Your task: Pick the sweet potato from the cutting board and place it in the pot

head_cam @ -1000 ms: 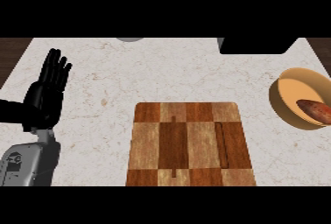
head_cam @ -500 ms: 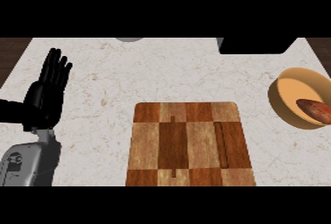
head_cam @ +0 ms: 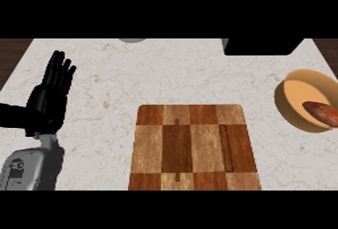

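A reddish-brown sweet potato [head_cam: 321,112] lies inside the tan round pot [head_cam: 293,91] at the right edge of the counter. The checkered wooden cutting board [head_cam: 192,145] lies in the lower middle with nothing on it. My left hand [head_cam: 49,98] rests open at the left side, fingers straight and pointing up, well apart from the board. My right hand does not show.
The pale marble counter [head_cam: 165,71] spreads around the board. A black object [head_cam: 263,46] sits at the back right edge, and a grey round item [head_cam: 133,40] peeks in at the back middle. A dark wood strip [head_cam: 13,56] borders the counter's left.
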{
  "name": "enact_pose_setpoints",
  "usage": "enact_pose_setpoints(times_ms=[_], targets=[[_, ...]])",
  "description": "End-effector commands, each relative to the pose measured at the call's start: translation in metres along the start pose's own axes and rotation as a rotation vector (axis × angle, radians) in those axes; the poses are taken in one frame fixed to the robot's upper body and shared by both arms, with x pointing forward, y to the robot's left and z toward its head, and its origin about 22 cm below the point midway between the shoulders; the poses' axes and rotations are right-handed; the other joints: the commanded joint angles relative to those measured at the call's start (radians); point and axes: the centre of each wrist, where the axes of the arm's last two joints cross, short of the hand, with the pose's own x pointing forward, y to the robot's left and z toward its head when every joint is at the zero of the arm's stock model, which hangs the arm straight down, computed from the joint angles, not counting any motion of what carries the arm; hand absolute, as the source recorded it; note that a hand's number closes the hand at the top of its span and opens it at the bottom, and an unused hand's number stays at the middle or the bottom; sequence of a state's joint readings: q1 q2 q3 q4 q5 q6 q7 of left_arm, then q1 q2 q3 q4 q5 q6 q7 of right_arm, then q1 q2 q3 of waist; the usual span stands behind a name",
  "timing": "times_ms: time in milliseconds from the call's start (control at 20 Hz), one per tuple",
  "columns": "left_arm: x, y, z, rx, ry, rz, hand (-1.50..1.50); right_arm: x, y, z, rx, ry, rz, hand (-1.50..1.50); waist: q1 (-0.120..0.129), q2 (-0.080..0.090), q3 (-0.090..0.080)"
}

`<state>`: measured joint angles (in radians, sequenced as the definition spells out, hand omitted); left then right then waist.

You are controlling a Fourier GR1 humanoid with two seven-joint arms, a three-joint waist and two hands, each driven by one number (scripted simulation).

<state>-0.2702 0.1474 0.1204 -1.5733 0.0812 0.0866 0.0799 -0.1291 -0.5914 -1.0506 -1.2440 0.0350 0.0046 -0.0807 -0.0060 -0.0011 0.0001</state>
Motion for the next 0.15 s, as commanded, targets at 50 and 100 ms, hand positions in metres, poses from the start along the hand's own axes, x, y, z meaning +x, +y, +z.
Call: enact_pose_setpoints(times_ms=[50,100], targets=[[-0.013,0.027,0.0,0.004,-0.012,0.004,0.0,-0.021,-0.048,-0.004,-0.022,-0.026,0.01,-1.5,0.001,0.002,0.001],[0.008,0.009,-0.011,0.009,0.003,-0.005,0.0,-0.033,-0.049,0.007,-0.022,-0.004,0.005,-1.5,0.0,0.001,0.001]])
